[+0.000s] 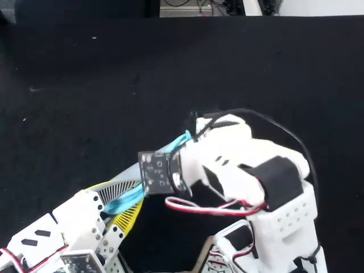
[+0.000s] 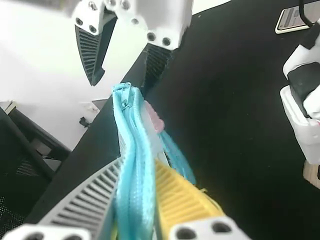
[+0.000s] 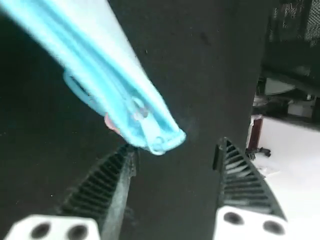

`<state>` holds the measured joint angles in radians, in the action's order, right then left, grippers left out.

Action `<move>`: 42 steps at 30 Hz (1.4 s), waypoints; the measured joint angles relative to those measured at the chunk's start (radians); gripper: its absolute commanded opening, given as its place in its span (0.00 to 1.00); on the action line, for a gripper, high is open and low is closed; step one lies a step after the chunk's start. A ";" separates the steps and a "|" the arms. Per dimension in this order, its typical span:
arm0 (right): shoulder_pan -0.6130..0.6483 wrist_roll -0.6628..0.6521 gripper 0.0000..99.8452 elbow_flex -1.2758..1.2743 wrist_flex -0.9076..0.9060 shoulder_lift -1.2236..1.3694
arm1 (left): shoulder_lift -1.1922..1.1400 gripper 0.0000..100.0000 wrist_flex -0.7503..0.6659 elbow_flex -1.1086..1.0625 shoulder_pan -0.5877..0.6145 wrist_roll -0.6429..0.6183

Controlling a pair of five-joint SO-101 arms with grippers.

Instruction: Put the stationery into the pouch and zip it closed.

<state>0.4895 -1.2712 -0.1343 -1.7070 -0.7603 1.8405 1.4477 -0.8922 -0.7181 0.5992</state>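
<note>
Pouch [image 1: 126, 200], light blue, is held up off the black table [image 1: 85, 85], low and left of centre in the high view. The left gripper [image 1: 135, 200] has it clamped: grey finger [image 2: 85, 205] on one side, yellow finger [image 2: 180, 200] on the other, pressed tight on the fabric. Moving right, the blue strip runs up toward the right arm [image 1: 267, 187], and that arm's camera board [image 1: 158, 170] sits across it, covering the middle but not the far end. From the wrists, that end carries the zipper pull [image 3: 150, 132], with something pink [image 2: 156, 120] showing beside it. The right gripper [image 3: 175, 150] sits right at that tip, black fingers spread wide, gripping nothing. A small flat object [image 2: 290, 17] lies on the table beyond the right arm.
</note>
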 measured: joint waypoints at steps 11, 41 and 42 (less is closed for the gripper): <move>0.002 0.000 0.25 -0.037 -0.014 -0.005 | 0.000 0.03 0.000 0.000 -0.009 -0.021; -0.038 0.068 0.01 0.005 -0.025 0.061 | 0.000 0.03 0.000 -0.002 -0.009 -0.029; -0.055 0.089 0.01 0.005 -0.025 0.061 | 0.000 0.03 0.000 -0.002 -0.009 -0.029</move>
<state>0.4342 -1.1822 -0.1297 -1.7315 -0.6989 1.8405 1.4477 -0.8938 -0.7273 0.5700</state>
